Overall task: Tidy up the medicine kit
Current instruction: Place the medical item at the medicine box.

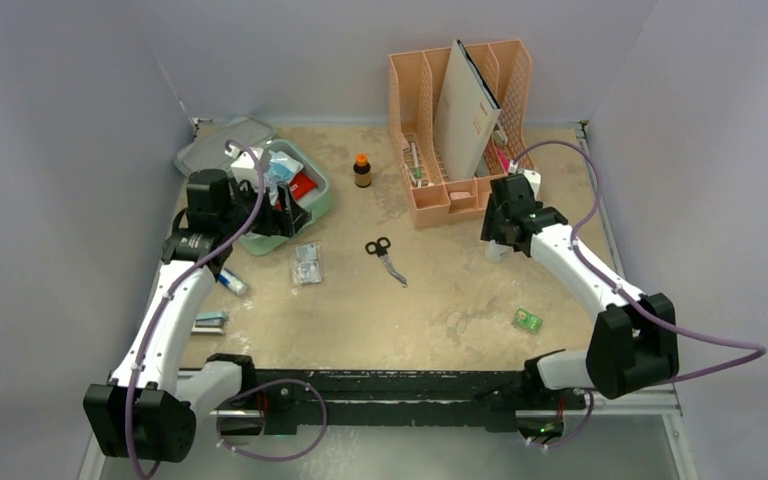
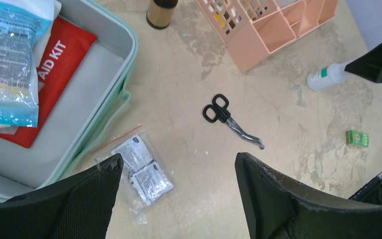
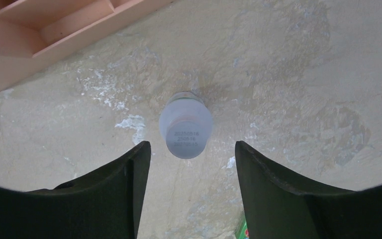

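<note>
- The medicine kit (image 1: 312,205), a mint-green case, sits open at the rear left of the table (image 1: 440,330). Its lid (image 1: 222,140) lies back towards the left wall (image 1: 60,150).
- In the left wrist view, a red pouch (image 2: 67,62) lettered "AID KIT" lies inside the kit. A blue-and-white packet (image 2: 7,59) lies on top of the pouch.
- The left gripper (image 1: 285,215) hangs over the kit's near right edge. Its jaws are spread wide with nothing between them.
- Just outside that edge lies a clear bag of sachets (image 2: 142,169). It is close to the rim but not touching it.
- Black-handled scissors (image 1: 385,257) lie mid-table, apart from everything else. A brown bottle (image 1: 362,170) stands upright behind them.
- A peach organizer (image 1: 460,130) stands at the rear, right of centre, close to the back wall.
- The right gripper (image 1: 495,240) is just in front of the organizer's near right corner.
- Its jaws stand apart on either side of a white bottle (image 3: 185,132), with a gap on each side. A flat, date-stamped end faces the wrist camera. The bottle stands upright.
- A small green box (image 1: 528,320) sits alone near the front right.
- Bare tabletop stretches between the scissors, the green box and the front edge.
</note>
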